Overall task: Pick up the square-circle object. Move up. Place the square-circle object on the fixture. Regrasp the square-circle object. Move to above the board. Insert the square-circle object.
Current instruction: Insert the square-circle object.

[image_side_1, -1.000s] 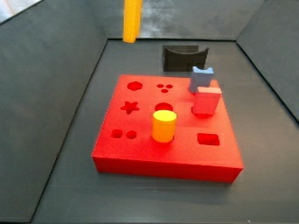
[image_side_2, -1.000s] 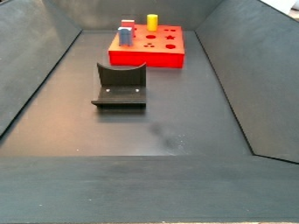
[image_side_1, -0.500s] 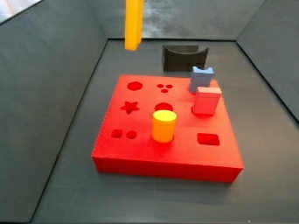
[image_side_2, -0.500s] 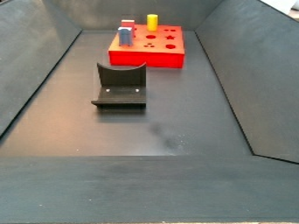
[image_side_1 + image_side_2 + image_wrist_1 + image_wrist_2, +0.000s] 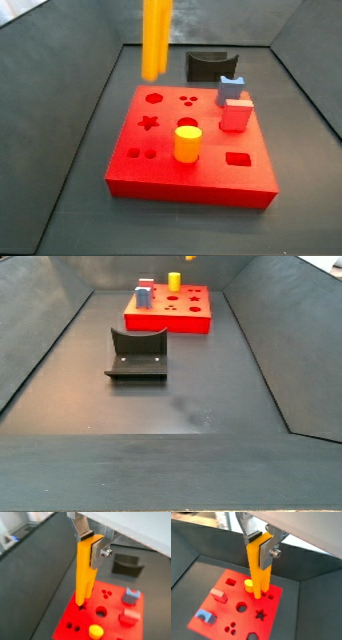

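The gripper is shut and holds nothing, its long yellow fingers pointing straight down over the red board.

No text, label, brand, number or sign can be read in any view.
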